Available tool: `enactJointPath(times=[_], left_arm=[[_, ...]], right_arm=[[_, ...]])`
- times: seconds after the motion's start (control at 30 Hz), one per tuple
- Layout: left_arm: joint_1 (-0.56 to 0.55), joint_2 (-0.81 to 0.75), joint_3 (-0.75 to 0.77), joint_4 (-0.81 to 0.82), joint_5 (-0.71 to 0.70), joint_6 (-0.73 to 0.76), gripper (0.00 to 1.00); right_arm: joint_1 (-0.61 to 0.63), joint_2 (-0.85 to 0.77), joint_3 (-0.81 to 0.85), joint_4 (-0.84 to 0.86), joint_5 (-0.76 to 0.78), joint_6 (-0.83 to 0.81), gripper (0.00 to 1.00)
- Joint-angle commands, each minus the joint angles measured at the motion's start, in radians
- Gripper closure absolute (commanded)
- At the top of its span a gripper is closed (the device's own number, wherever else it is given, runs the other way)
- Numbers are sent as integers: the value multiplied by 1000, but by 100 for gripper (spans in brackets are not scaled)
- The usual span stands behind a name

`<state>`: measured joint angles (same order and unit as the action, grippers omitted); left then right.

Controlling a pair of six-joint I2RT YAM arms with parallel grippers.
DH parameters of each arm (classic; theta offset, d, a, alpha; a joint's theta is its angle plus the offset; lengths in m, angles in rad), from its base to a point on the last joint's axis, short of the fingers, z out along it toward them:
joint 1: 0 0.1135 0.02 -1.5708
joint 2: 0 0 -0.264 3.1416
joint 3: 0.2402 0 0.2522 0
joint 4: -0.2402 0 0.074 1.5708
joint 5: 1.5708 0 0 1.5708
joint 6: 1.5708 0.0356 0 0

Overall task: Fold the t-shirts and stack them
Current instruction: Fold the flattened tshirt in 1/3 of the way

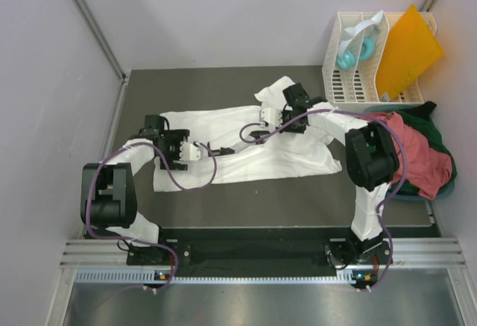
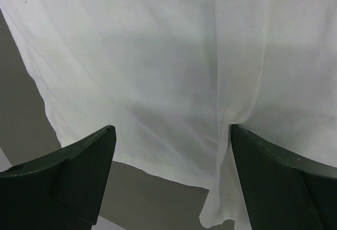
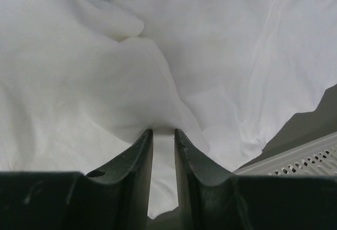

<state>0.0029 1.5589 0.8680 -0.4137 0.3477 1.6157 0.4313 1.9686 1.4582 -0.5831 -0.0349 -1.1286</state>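
A large white t-shirt [image 1: 246, 143] lies spread and wrinkled across the middle of the dark table. My left gripper [image 1: 196, 151] hovers over its left part. In the left wrist view the jaws stand wide apart [image 2: 172, 135] over the shirt's hem [image 2: 158, 82], holding nothing. My right gripper [image 1: 267, 124] is at the shirt's upper middle. In the right wrist view its jaws [image 3: 164, 131] are slightly apart at a raised fold of the white cloth [image 3: 158, 72]. A salmon-red shirt [image 1: 419, 156] lies crumpled on a dark green one [image 1: 441, 133] at the right.
A white slatted rack [image 1: 356, 72] with a stiff orange sheet [image 1: 406, 48] and a teal item stands at the back right; its edge shows in the right wrist view [image 3: 303, 159]. Bare dark table [image 1: 298, 199] lies in front of the shirt. Walls close in on both sides.
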Motion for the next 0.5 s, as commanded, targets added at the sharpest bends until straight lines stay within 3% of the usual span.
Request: enactJointPath(times=[0.0,0.47], left_arm=[[0,-42,-21,122,-1,-28,6],[0,-72,-21,127,-32,-73,9]], right_arm=[[24,10,10,20,-5,12,76],[30,19,8,22,-3,10,76]])
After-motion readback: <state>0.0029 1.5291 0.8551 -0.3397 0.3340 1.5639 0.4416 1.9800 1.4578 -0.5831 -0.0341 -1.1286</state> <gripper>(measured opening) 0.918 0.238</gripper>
